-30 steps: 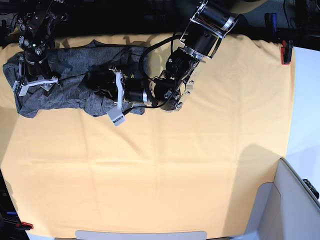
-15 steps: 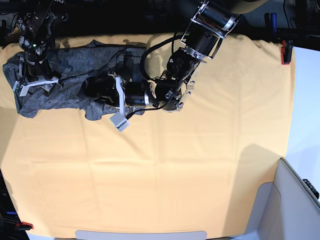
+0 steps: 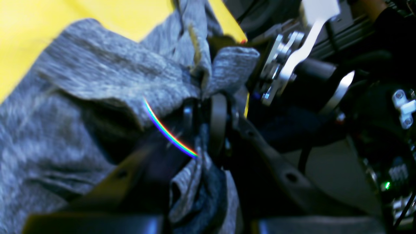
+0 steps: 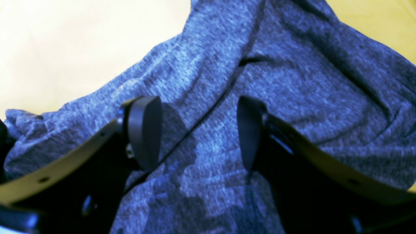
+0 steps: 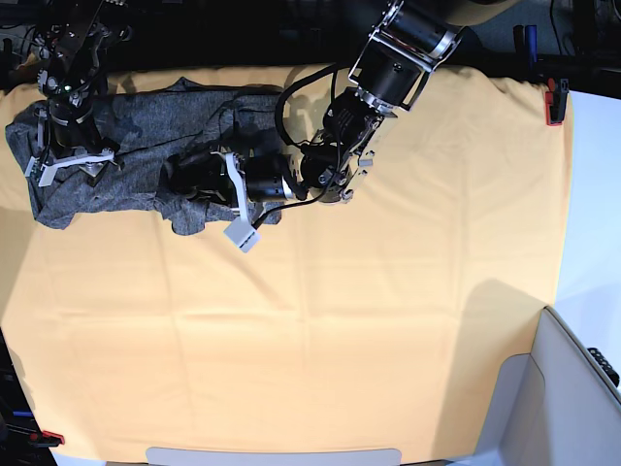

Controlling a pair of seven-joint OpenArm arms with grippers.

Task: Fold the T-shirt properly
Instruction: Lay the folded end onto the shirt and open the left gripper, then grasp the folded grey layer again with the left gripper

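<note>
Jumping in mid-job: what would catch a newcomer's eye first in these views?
The crumpled dark grey T-shirt, bunched at the far left corner of the yellow-orange table cloth. The left gripper is pinched shut on a fold of it near the shirt's lower edge. The right gripper hovers open over the fabric at the shirt's left end.

No legible text, label, brand, number or sign appeared in any view. The T-shirt (image 5: 126, 146) was plain heathered grey, without print. The table cloth (image 5: 340, 320) carried no marking. A small white part of the left gripper showed just below the shirt's lower edge, but any writing on it was too small to make out.
</note>
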